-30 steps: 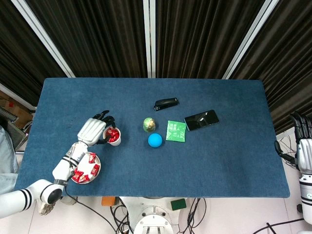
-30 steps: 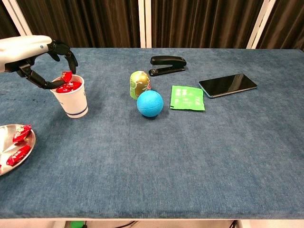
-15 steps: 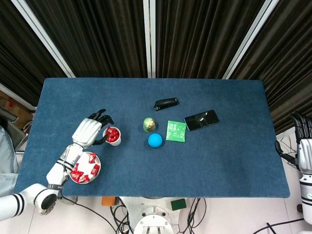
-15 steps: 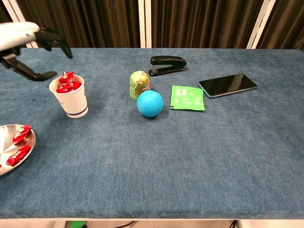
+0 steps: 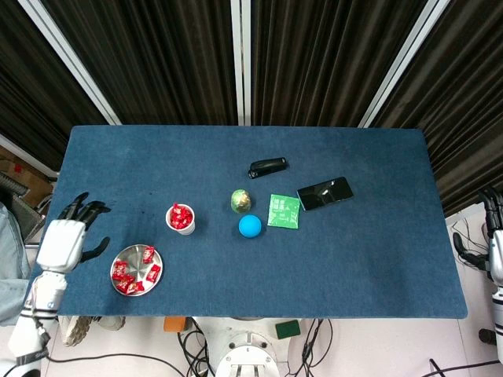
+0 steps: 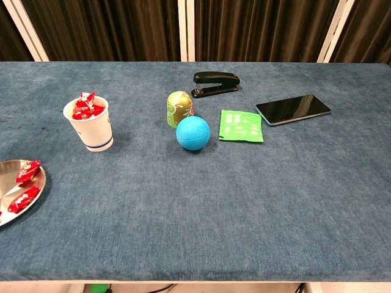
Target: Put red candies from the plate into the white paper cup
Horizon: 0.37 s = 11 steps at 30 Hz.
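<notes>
Now the left hand, empty with fingers spread, sits off the table at 9 o'clock from the plate; approach from above, pinch one candy, then drop it into the heaped cup at 1 o'clock; right hand state unclear.

a white paper cup with a blue band near its base stands upright on the blue table, heaped with red wrapped candies rising above its rim. nearer the front left edge, well apart from the cup, a round metal plate holds several more loose red candies.
</notes>
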Tool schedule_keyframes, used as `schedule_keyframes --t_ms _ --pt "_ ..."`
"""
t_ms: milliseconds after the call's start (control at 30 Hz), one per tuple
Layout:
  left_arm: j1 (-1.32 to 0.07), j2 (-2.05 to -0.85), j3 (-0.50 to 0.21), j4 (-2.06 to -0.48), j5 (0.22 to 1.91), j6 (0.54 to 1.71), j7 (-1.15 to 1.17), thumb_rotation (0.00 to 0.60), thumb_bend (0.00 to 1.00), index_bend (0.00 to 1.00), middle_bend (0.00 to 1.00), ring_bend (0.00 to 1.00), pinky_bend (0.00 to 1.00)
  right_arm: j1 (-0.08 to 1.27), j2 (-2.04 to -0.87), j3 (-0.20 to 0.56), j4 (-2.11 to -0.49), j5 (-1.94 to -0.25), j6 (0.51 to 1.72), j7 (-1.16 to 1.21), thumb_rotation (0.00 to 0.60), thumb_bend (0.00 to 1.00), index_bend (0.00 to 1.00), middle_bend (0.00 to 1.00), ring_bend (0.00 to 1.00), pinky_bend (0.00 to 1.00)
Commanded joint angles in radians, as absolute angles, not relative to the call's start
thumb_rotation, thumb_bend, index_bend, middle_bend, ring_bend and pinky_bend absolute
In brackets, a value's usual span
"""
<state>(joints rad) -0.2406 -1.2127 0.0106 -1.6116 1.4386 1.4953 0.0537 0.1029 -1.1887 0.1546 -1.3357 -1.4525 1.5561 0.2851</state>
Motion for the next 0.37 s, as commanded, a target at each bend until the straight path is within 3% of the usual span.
schedule_keyframes --t_ms 33,67,133,367 --pt "-0.137 -1.199 0.073 -1.576 1.432 1.570 0.119 0.351 0.09 0.15 0.14 0.04 0.21 0.082 -1.186 0.133 -1.308 -1.420 1.527 0.216 0.600 0.32 0.00 0.00 0.00 0.00" --pt "-0.121 -1.201 0.078 -1.574 1.420 1.579 0.150 0.190 0.06 0.11 0.10 0.02 0.19 0.077 -1.186 0.126 -1.306 -1.409 1.513 0.189 0.600 0.31 0.00 0.00 0.00 0.00" --pt "-0.096 -1.209 0.079 -1.566 1.409 1.599 0.202 0.018 0.02 0.06 0.04 0.00 0.16 0.070 -1.180 0.108 -1.319 -1.388 1.472 0.152 0.600 0.28 0.00 0.00 0.00 0.00" --pt "-0.076 -1.232 0.044 -1.522 1.438 1.638 0.196 0.000 0.02 0.03 0.01 0.00 0.14 0.067 -1.204 0.089 -1.317 -1.378 1.427 0.147 0.600 0.28 0.00 0.00 0.00 0.00"
